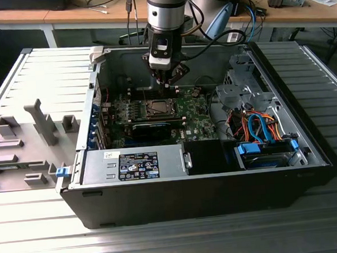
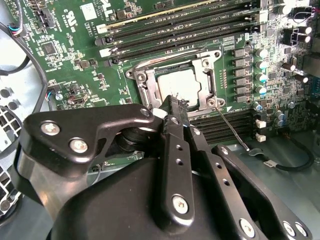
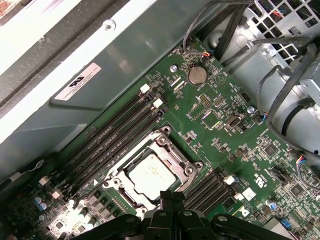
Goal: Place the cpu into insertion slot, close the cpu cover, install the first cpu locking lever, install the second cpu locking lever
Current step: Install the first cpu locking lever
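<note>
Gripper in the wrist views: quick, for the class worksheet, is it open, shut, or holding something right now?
The gripper: shut, fingertips together, nothing visibly held, tips close to the seated cpu.

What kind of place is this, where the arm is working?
Most likely a robotics lab or electronics workshop: a robot arm reaches into an open desktop computer case on a ribbed metal table, and wooden desks behind carry cables.
</note>
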Robot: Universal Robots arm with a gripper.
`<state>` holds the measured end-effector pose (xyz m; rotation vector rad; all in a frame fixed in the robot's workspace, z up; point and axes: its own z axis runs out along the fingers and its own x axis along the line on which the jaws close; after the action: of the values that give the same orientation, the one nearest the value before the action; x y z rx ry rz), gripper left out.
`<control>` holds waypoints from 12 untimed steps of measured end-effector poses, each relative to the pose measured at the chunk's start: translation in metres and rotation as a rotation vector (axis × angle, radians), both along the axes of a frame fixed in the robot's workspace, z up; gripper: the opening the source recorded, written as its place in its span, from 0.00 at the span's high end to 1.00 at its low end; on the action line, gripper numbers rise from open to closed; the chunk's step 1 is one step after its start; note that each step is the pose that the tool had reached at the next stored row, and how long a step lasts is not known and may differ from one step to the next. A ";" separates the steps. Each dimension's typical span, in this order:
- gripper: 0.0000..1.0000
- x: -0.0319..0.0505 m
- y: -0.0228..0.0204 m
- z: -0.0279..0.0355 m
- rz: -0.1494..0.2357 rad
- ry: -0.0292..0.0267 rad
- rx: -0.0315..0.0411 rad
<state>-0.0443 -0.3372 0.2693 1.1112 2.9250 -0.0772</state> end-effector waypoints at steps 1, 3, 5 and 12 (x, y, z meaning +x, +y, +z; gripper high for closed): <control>0.89 0.0000 0.0000 0.0000 0.002 0.0000 0.0000; 0.89 0.0000 0.0000 0.0000 0.004 0.0000 0.0001; 0.89 0.0000 0.0000 0.0000 0.007 0.0000 0.0001; 0.89 0.0000 0.0000 0.0000 0.016 0.0000 0.0001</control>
<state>-0.0443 -0.3372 0.2692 1.0877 2.9334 -0.0769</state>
